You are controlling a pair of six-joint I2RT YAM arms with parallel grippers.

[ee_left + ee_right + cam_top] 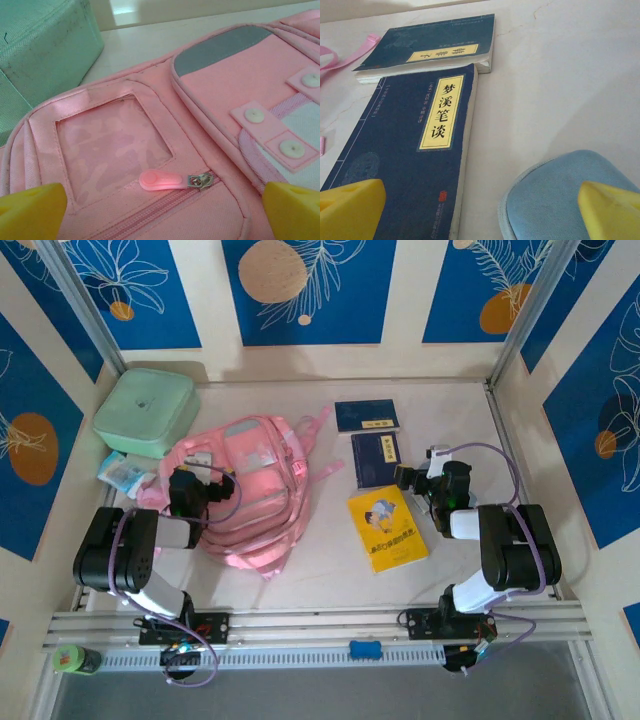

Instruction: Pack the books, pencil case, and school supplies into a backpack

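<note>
Both jaws wide open, empty: I have the left jaws over the backpack [255, 480] mid-tabletop [320, 585], right jaws by the navy books [375, 458] at its 3 o'clock, yellow book [388, 528] at 4 o'clock

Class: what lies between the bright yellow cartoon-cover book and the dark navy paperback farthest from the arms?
A second dark navy paperback, shown in the top view.
</note>
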